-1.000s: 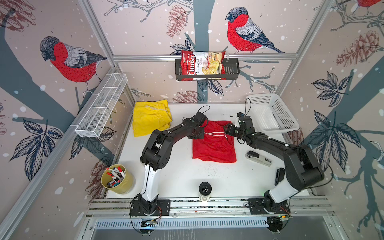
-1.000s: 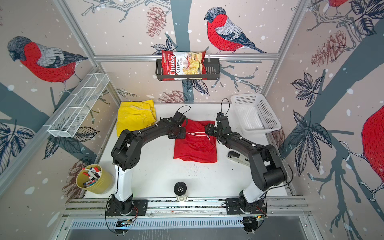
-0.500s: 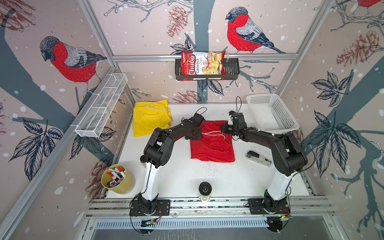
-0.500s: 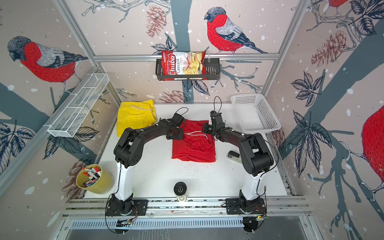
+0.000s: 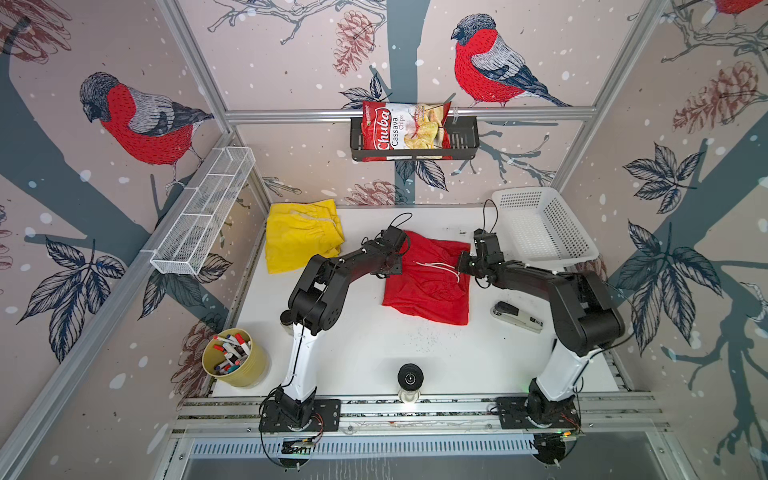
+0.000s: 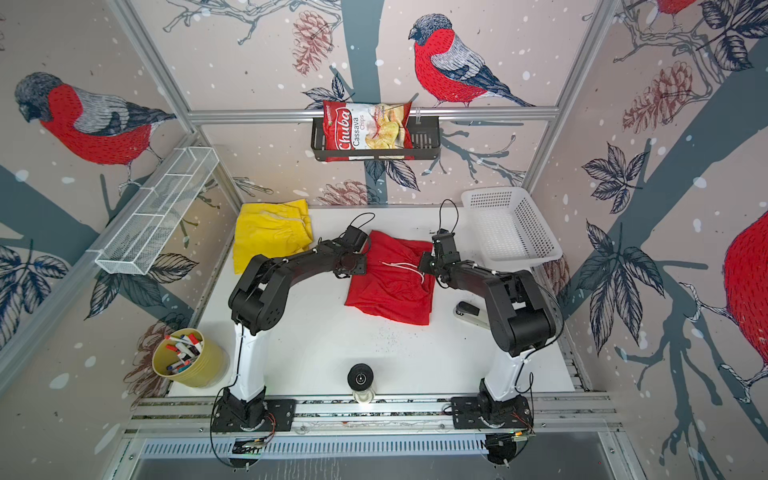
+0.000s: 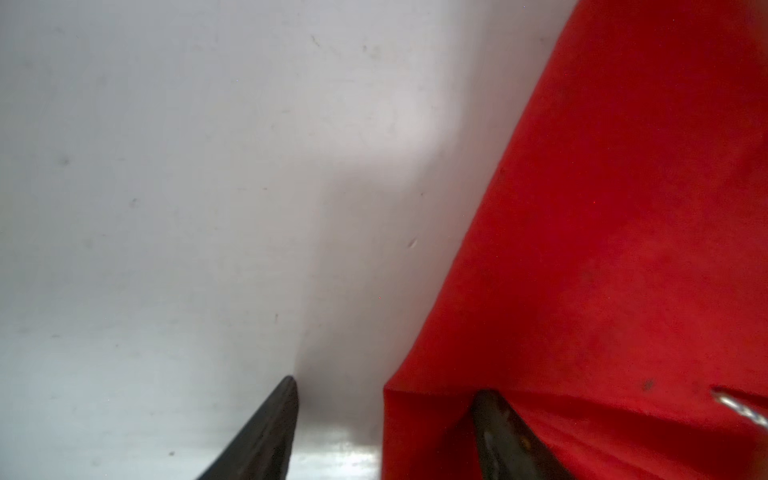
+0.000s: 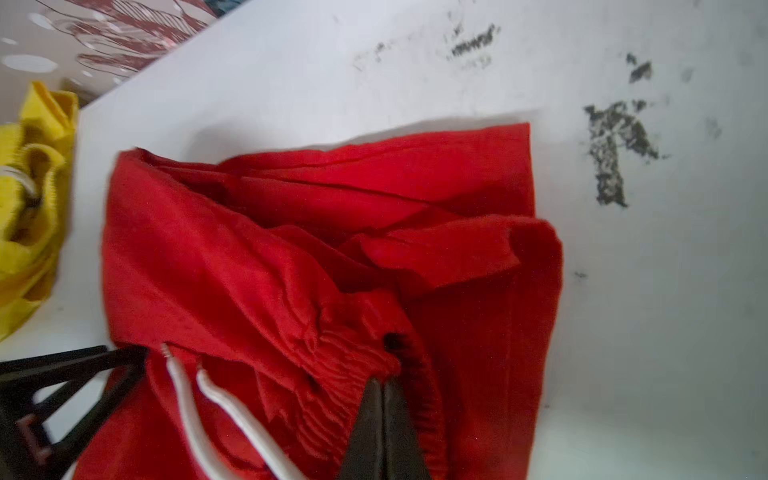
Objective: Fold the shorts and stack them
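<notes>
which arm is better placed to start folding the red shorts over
Right, most likely: the right pincer is shut on the red shorts at their waistband, ready to lift. The left pincer is open, straddling the cloth's edge and gripping nothing.

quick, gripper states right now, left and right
left gripper: open, jaws astride the red shorts edge, gripping nothing.
right gripper: shut at the red shorts' waistband; whether cloth is pinched cannot be told.

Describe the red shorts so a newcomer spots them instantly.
Start at the white table, then look to its middle, between the left arm and right arm. The red shorts lie there, the only red cloth; the yellow shorts sit apart in the back-left corner.
</notes>
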You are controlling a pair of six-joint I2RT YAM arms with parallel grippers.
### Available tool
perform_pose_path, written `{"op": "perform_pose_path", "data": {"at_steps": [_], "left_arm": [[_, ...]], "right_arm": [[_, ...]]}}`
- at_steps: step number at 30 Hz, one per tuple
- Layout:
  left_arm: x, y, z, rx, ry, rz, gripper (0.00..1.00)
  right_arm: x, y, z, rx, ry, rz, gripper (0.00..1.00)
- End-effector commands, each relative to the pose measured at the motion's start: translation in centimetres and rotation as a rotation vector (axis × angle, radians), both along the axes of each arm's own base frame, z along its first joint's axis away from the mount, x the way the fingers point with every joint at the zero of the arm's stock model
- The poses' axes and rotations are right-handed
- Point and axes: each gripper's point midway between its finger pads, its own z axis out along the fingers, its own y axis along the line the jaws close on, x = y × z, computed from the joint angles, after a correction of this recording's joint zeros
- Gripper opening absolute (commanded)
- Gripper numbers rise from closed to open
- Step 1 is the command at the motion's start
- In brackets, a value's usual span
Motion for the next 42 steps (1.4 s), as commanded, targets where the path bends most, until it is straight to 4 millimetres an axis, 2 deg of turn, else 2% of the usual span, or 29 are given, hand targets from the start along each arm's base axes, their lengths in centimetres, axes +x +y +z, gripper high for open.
{"op": "perform_pose_path", "data": {"at_steps": [1, 3, 5, 7, 10, 13, 16, 19, 22, 23, 26, 29, 36, 37, 39, 40, 41, 42], "left_arm": [[-3.5, 0.6, -2.8, 0.002, 0.178, -0.010, 0.65], [-3.4, 0.6, -2.4, 0.003, 0.170, -0.008, 0.65], [-3.4, 0.8, -1.7, 0.006, 0.160, -0.007, 0.65], [-3.3, 1.0, -0.7, 0.006, 0.145, -0.002, 0.65], [-3.3, 1.1, 1.2, -0.019, 0.114, 0.008, 0.66], [-3.5, 1.0, 3.3, -0.070, 0.076, 0.013, 0.66], [-3.6, 0.7, 5.0, -0.125, 0.022, 0.010, 0.70], [-3.8, 0.2, 6.1, -0.187, -0.022, -0.002, 0.74], [-4.2, -0.4, 5.8, -0.239, -0.024, -0.020, 0.75], [-4.3, -0.4, 5.3, -0.240, -0.016, -0.016, 0.75], [-4.7, -0.6, 3.4, -0.248, 0.034, -0.003, 0.74], [-5.1, -1.2, 2.5, -0.290, 0.055, -0.002, 0.71], [-5.2, -2.0, 1.2, -0.344, 0.071, 0.006, 0.51], [-5.2, -2.1, 0.9, -0.348, 0.075, 0.008, 0.44], [-4.7, -2.4, 0.1, -0.353, 0.088, 0.007, 0.16], [-4.2, -2.6, 0.1, -0.351, 0.087, 0.001, 0.07], [-3.4, -2.7, 0.2, -0.339, 0.084, -0.002, 0.00], [-2.6, -2.7, 0.5, -0.325, 0.077, -0.006, 0.00]], "right_arm": [[-0.2, -0.1, -1.9, -0.005, 0.034, -0.010, 0.00], [0.0, -0.1, -1.8, -0.001, 0.024, -0.014, 0.04], [0.5, -0.2, -0.6, 0.007, -0.005, -0.018, 0.16], [1.0, -0.4, 1.5, 0.014, -0.059, -0.021, 0.31], [1.1, -1.4, 5.4, 0.004, -0.166, -0.046, 0.33], [0.3, -3.4, 9.2, -0.017, -0.280, -0.123, 0.36], [-1.1, -5.1, 12.1, -0.007, -0.377, -0.193, 0.51], [-2.6, -6.3, 13.8, 0.008, -0.437, -0.236, 0.55], [-3.8, -7.0, 14.7, 0.027, -0.469, -0.260, 0.58], [-4.2, -7.2, 15.5, 0.038, -0.490, -0.266, 0.59], [-4.9, -7.7, 15.8, 0.039, -0.499, -0.280, 0.60], [-5.2, -8.0, 15.8, 0.022, -0.498, -0.284, 0.62], [-5.2, -8.0, 14.9, 0.026, -0.472, -0.287, 0.62], [-5.2, -7.9, 14.8, 0.028, -0.468, -0.287, 0.63], [-5.1, -7.9, 14.6, 0.028, -0.464, -0.288, 0.63], [-5.0, -7.9, 14.6, 0.029, -0.462, -0.288, 0.63], [-5.0, -7.9, 14.5, 0.028, -0.460, -0.288, 0.63], [-4.9, -7.8, 14.4, 0.026, -0.457, -0.286, 0.63]]}}
